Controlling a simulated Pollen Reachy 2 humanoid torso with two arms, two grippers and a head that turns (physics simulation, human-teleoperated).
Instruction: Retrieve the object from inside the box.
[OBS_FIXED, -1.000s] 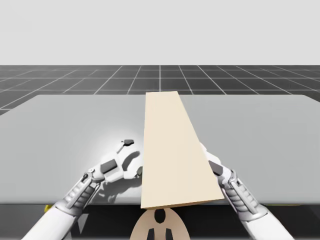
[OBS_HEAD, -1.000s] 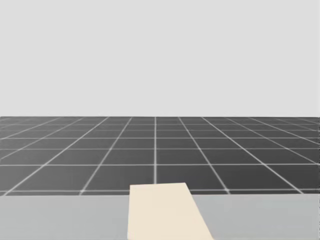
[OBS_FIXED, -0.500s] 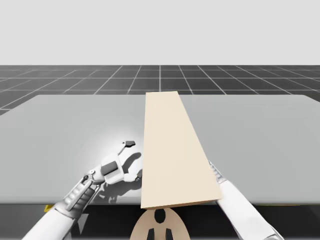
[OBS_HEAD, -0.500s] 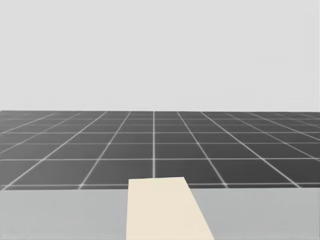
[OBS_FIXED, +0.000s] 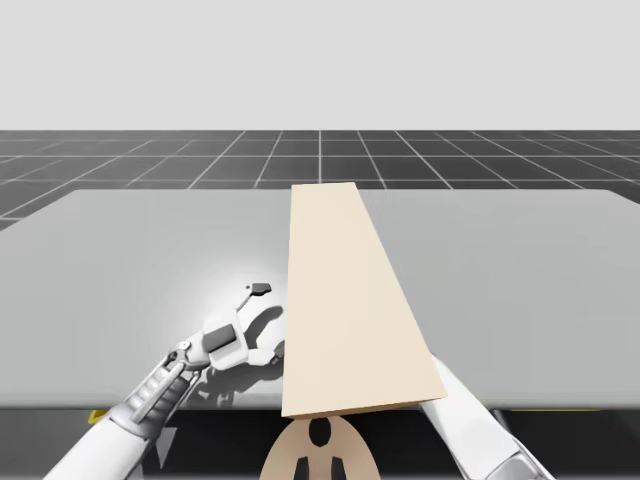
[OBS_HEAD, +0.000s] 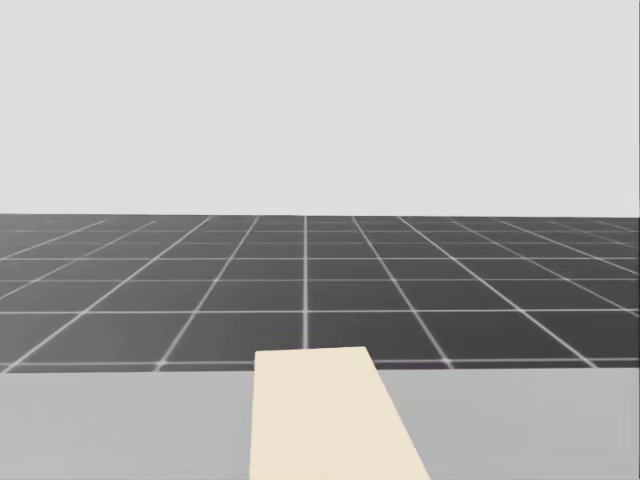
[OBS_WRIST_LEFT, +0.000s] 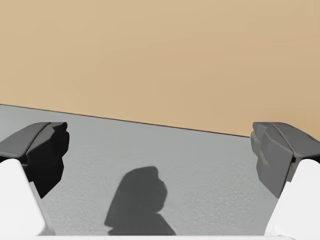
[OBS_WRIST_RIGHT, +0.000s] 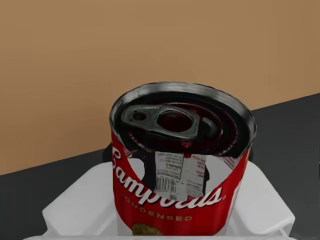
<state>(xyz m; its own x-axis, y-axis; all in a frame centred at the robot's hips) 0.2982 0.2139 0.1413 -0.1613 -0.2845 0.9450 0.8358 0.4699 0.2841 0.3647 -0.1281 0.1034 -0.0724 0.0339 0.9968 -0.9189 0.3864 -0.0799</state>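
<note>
A long tan box (OBS_FIXED: 345, 300) lies lengthwise down the middle of the grey table (OBS_FIXED: 140, 260); its far end shows in the head view as the tan box (OBS_HEAD: 330, 415). In the right wrist view a red and white can (OBS_WRIST_RIGHT: 175, 200) with a dark pull-tab lid stands upright between the fingers of my right gripper (OBS_WRIST_RIGHT: 178, 155), which is shut on it, with a tan box wall (OBS_WRIST_RIGHT: 150, 45) behind. My right arm (OBS_FIXED: 470, 425) comes in low beside the box's near right corner. My left gripper (OBS_FIXED: 268, 318) stands open beside the box's left wall (OBS_WRIST_LEFT: 160, 55), with nothing between its fingers (OBS_WRIST_LEFT: 40, 150).
The grey table's near edge (OBS_FIXED: 560, 408) runs beneath my arms. A dark gridded floor (OBS_HEAD: 300, 290) lies beyond the table's far edge. Open table surface (OBS_FIXED: 520, 280) spreads on both sides of the box.
My right arm has drawn back toward the table's near edge, its wrist now hidden behind the box. My left gripper slid slightly back. My head has tilted down a little.
</note>
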